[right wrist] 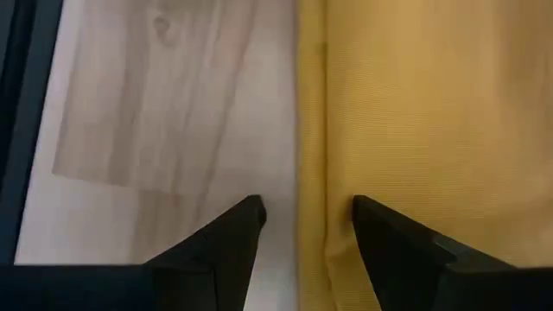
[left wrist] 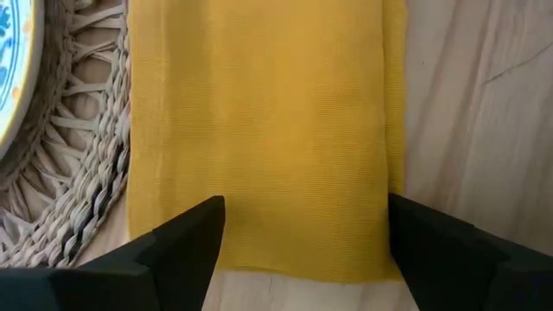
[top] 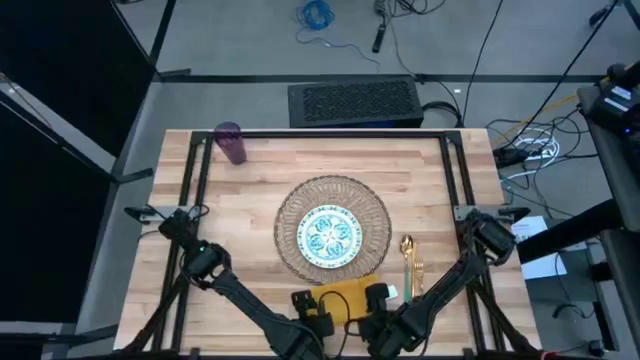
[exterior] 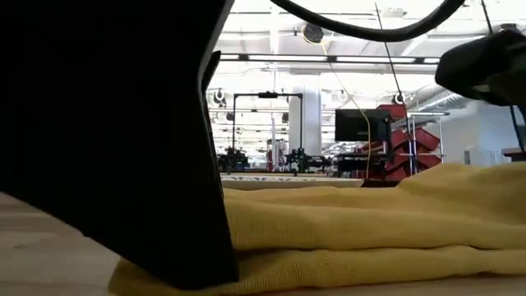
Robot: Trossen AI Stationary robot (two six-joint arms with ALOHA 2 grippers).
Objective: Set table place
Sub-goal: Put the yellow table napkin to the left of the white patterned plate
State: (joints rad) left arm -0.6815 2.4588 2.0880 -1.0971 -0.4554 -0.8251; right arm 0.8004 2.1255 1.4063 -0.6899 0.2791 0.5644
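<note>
Woven straw mat (top: 333,226) sits mid-bench, small teal-patterned plate (top: 332,236) centred on it. Mustard-yellow napkin (top: 352,294) lies flat on the bench (top: 260,180) at the mat's near edge, its side touching and slightly overlapping the weave in the left wrist view, where mat (left wrist: 60,173) and plate rim (left wrist: 13,78) show beside the cloth (left wrist: 259,138). Gold fork and spoon with teal handles (top: 409,262) lie just beside the mat on its right, near the napkin's right corner; cannot tell fork from spoon. Purple cup (top: 231,142) stands upright at the far left corner of the bench, well apart from the rest. Left hand (left wrist: 302,229) is low over the napkin's left end, fingers (left wrist: 186,238) spread wide, one over the cloth, the other at its edge, nothing gripped. Right hand (right wrist: 307,220) is at the napkin's other side edge, fingers (right wrist: 229,233) parted a small gap with the cloth's folded edge (right wrist: 397,121) running between them; contact not clear, cloth still flat on the wood. Low view shows the napkin (exterior: 370,222) lying rumpled on the bench, a dark arm part close to the lens blocking the left half. Both arms reach in from the near bench edge, meeting at the napkin. Black grille box (top: 354,102) sits on the floor beyond the far edge.
</note>
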